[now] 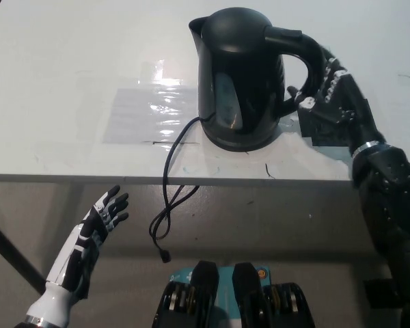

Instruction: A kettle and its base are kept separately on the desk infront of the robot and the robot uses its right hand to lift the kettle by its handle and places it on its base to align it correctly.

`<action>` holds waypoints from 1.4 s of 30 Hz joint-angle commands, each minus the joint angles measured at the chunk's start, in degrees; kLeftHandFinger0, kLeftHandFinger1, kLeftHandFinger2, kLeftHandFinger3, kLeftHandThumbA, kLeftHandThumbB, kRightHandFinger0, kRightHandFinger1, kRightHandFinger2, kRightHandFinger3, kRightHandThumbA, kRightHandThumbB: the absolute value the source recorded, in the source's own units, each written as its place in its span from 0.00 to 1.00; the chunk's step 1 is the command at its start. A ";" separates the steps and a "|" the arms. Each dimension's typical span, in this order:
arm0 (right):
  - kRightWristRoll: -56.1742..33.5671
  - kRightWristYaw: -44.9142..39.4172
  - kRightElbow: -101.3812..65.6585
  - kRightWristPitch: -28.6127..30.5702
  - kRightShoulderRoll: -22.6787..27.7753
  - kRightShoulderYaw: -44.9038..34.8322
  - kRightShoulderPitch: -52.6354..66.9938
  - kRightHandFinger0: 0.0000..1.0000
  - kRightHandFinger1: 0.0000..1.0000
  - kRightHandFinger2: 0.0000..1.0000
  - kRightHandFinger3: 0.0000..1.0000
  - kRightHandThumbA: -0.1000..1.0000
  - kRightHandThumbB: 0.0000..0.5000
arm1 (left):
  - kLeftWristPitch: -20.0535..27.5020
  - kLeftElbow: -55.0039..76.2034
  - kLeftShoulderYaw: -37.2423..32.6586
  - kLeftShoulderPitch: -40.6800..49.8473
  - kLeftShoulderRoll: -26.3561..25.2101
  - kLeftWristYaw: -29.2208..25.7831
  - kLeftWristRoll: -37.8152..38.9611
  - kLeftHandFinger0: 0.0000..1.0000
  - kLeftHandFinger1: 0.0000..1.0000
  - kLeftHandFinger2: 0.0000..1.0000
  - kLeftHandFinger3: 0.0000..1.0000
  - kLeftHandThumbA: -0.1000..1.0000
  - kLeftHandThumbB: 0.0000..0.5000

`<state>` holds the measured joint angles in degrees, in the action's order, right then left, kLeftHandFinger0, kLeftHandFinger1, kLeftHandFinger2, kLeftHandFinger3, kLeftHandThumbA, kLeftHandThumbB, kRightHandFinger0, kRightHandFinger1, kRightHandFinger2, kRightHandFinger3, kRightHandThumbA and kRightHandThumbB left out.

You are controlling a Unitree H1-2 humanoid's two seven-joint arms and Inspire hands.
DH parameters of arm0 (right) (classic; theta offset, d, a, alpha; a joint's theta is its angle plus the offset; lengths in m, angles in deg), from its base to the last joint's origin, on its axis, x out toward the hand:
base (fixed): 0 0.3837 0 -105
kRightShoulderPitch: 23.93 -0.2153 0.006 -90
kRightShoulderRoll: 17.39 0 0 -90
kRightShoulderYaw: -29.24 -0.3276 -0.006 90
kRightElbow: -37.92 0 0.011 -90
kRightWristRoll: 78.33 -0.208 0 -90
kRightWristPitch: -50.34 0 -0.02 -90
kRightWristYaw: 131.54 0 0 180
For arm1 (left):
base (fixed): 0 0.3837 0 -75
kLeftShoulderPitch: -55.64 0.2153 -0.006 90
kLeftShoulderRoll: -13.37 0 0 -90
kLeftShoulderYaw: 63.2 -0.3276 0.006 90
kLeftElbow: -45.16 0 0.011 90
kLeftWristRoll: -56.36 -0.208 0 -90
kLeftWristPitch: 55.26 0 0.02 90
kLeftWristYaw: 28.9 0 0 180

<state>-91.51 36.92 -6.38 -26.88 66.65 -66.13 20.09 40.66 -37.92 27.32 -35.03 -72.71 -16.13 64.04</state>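
The black kettle (242,75) stands upright on its round base (222,142) at the middle of the white desk (68,75), spout to the left and handle (313,58) to the right. The base's black cord (168,195) hangs over the desk's front edge. My black right hand (331,92) is right beside the handle's lower part, open, with its fingers spread loosely behind and under the handle rather than clamped on it. My white left hand (99,222) rests open below the desk edge at the lower left.
Black tape marks (328,130) lie on the desk under my right hand, just right of the kettle. A shiny clear tape patch (147,113) lies left of the base. The desk's front edge (191,179) runs across the picture's middle.
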 commanded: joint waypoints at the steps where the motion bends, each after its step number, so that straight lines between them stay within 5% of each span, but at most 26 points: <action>1: -18.17 -13.41 -9.28 -8.84 2.61 -7.55 -2.03 1.00 1.00 1.00 1.00 0.89 1.00 | 1.69 1.35 0.79 -0.78 -0.49 -0.25 0.40 1.00 1.00 1.00 1.00 1.00 0.03; 2: -18.18 -13.89 -8.97 -8.41 2.93 -8.15 -1.94 1.00 1.00 1.00 1.00 0.98 1.00 | 1.78 1.29 0.78 -0.74 -0.41 -0.27 0.43 1.00 1.00 1.00 1.00 1.00 0.01; 6: -18.50 -15.47 -8.51 -8.34 3.93 -9.62 -1.58 1.00 1.00 1.00 1.00 1.00 1.00 | 2.31 1.06 0.67 -0.86 -0.38 -0.24 0.16 1.00 1.00 1.00 1.00 1.00 0.01; 16: -21.57 -18.74 -8.52 -10.17 4.86 -14.04 -0.32 1.00 1.00 1.00 1.00 0.88 1.00 | 2.49 0.92 0.60 -1.17 -0.55 -0.05 0.13 1.00 1.00 1.00 1.00 1.00 0.02; 19: -16.07 -12.91 -22.04 -7.19 4.67 -12.76 5.71 1.00 1.00 1.00 1.00 1.00 1.00 | 2.73 0.72 0.71 -1.42 -0.80 0.08 0.20 1.00 1.00 1.00 1.00 1.00 0.03; 29: -2.45 -8.47 -55.14 0.22 1.38 -11.20 29.77 1.00 1.00 1.00 1.00 1.00 1.00 | 2.50 0.92 0.90 -1.41 -1.01 -0.06 0.04 1.00 1.00 1.00 1.00 1.00 0.02; 42: 0.63 -7.95 -48.26 7.28 -2.66 -7.01 44.03 1.00 1.00 1.00 1.00 1.00 0.95 | 1.76 1.81 0.63 0.09 -1.22 0.23 -0.08 1.00 1.00 1.00 1.00 1.00 0.08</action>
<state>-94.47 27.38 -54.90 -27.14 64.05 -74.44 65.31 40.82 -38.06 27.38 -34.94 -72.82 -16.12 63.80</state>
